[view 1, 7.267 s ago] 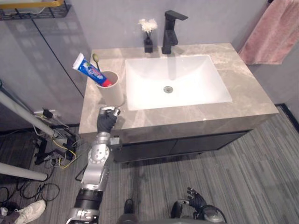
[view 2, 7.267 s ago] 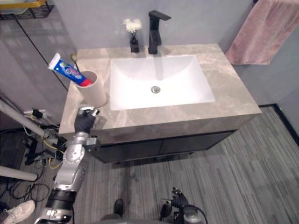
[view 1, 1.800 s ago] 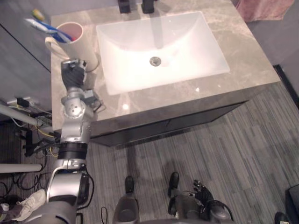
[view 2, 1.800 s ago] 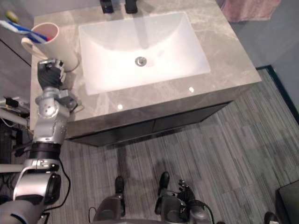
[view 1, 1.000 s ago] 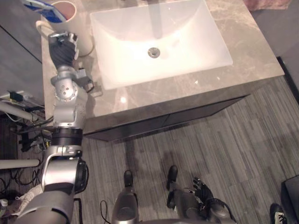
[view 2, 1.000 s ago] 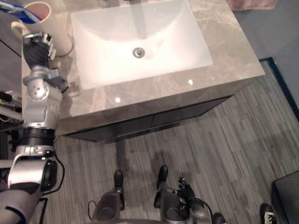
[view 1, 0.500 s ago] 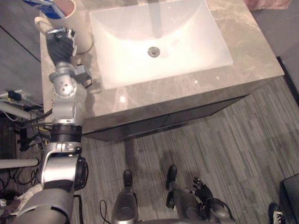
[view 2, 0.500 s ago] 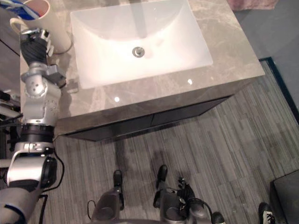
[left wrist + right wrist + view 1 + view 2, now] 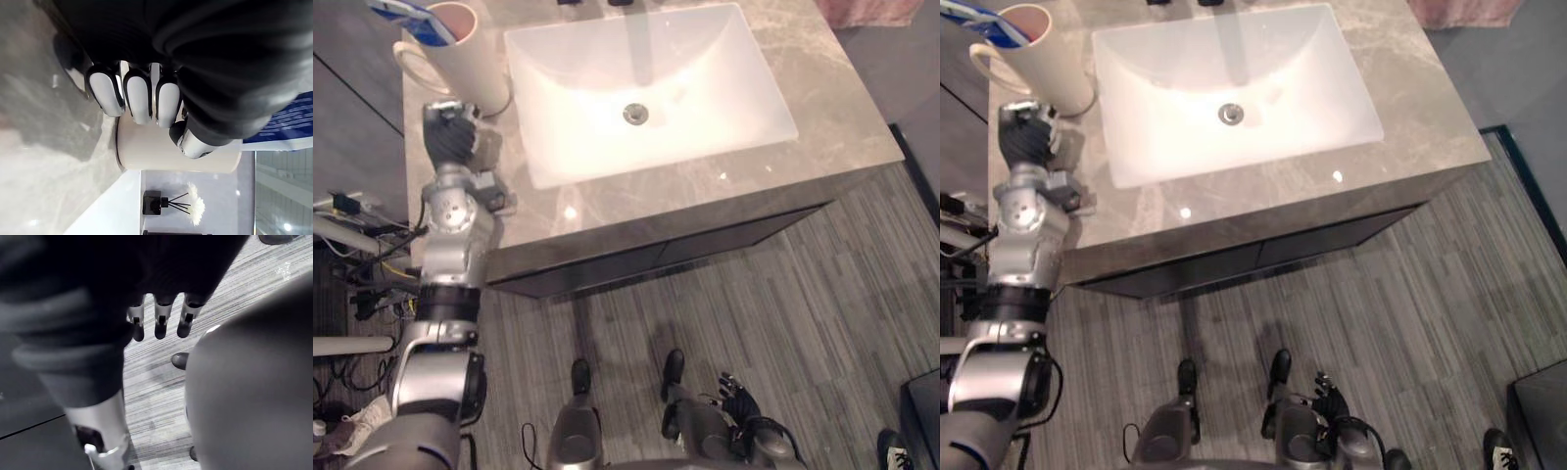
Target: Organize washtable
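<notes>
A cream mug [image 9: 460, 61] with a handle stands at the back left corner of the marble washtable [image 9: 822, 113]. A blue toothpaste tube [image 9: 406, 11] sticks out of it. My left hand [image 9: 450, 137] hovers over the counter just in front of the mug, a little apart from it, with its fingers [image 9: 137, 95] curled and nothing in them. In the left wrist view the mug [image 9: 176, 152] stands past the knuckles. My right hand [image 9: 744, 429] hangs low by my side above the floor, its fingers [image 9: 159, 318] straight and relaxed.
A white rectangular sink [image 9: 705, 69] with a drain [image 9: 634, 115] takes up the middle of the counter. A black vase with a white flower [image 9: 171, 203] stands at the back. A pink towel [image 9: 871, 10] hangs at the far right. Grey plank floor lies in front.
My left hand has drawn back from the mug toward the counter's front edge. The view has shifted slightly. The mug and the toothpaste stay in place.
</notes>
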Tool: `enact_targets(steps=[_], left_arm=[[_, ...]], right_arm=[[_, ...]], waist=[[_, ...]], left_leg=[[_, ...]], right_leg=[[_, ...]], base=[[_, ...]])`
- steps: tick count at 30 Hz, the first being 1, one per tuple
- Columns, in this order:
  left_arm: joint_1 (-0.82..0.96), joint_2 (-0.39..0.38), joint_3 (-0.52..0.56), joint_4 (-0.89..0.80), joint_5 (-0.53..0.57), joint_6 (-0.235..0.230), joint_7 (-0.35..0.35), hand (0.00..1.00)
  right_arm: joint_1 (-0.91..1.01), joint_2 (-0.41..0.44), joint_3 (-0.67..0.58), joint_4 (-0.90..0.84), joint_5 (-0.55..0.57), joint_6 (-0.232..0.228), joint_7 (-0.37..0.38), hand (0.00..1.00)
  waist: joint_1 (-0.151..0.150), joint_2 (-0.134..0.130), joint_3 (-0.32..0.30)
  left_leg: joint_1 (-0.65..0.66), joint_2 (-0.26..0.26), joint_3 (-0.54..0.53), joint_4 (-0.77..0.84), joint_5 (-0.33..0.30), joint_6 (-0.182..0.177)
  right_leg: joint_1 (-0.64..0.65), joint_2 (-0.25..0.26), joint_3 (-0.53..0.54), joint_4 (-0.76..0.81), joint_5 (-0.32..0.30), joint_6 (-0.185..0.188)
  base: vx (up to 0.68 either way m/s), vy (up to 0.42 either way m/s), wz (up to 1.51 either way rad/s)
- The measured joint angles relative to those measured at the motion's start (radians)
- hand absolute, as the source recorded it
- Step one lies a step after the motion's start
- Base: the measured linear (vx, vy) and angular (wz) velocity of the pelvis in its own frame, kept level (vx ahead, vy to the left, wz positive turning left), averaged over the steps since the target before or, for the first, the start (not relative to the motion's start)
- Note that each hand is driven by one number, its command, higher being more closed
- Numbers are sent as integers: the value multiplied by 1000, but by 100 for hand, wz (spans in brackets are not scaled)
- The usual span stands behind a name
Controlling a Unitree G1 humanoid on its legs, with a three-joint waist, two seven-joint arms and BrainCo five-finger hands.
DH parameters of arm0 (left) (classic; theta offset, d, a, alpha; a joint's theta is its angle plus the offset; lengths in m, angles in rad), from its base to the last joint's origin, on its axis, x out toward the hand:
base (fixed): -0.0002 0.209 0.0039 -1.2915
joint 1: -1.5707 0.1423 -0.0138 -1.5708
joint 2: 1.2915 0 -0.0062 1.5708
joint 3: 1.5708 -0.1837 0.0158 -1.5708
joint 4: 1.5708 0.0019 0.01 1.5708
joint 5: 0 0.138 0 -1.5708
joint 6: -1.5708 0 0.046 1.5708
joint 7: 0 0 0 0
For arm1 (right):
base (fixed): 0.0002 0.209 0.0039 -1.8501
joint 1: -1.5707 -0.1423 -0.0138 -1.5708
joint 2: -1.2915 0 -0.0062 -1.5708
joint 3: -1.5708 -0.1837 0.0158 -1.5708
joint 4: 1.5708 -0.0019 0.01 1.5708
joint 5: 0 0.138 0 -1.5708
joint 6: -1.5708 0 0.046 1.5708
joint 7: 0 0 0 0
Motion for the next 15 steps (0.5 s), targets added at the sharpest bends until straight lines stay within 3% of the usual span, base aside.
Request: enact_targets(steps=[3, 6, 9, 12, 15], left_arm=[[142, -4, 2, -115, 0, 0, -24, 100], [277, -22, 51, -246, 1, -2, -44, 100], [440, -42, 181, -412, 14, -15, -46, 100], [562, -43, 312, -512, 48, -29, -52, 100], [661, -43, 442, -567, 103, -50, -42, 100]], right_arm=[[3, -1, -22, 33, -20, 3, 1, 0], [12, -10, -32, 57, -38, 8, 3, 0], [21, -19, -32, 101, -38, 7, 7, 0], [41, -30, -33, 143, -38, 7, 10, 0], [50, -30, -34, 175, -40, 7, 22, 0]], waist=[[14, 27, -57], [47, 61, -98], [62, 86, -167], [111, 104, -219], [139, 107, -264]], left_leg=[[0, -1, -20, -3, 0, 0], [26, -2, -41, -7, -1, 0], [35, -2, -74, -23, -1, 0], [67, -2, -101, -27, -3, -2], [74, -4, -140, -30, -2, -3]], right_leg=[[13, 0, -26, -5, -5, -6], [60, 1, -49, -20, -9, -6], [82, 2, -78, -17, -31, 6], [133, 3, -107, -15, -49, 12], [163, 2, -147, -6, -69, 17]], base=[[43, 9, 20], [45, 11, 25], [25, 1, 32], [47, -1, 27], [50, -3, 41]])
